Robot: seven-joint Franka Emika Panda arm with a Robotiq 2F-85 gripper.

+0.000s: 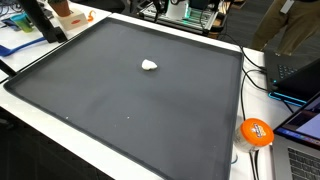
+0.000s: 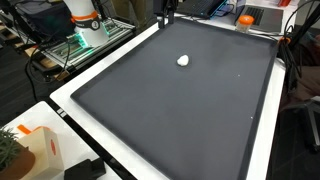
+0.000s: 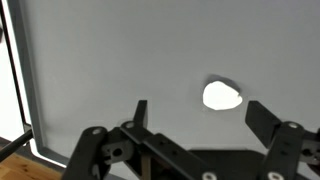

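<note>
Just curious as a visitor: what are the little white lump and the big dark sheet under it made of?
White lump: perhaps crumpled paper or tissue, matte, uneven outline; too small to be sure.
Dark sheet: probably rubber or foam, dull, glare-free surface.

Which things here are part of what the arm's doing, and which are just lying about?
In hand: open gripper; small white lump nearest it, on the black mat.
Lying about: orange round object; laptop.

Dark mat [image 2: 190, 110] on white table [image 2: 62, 100]
</note>
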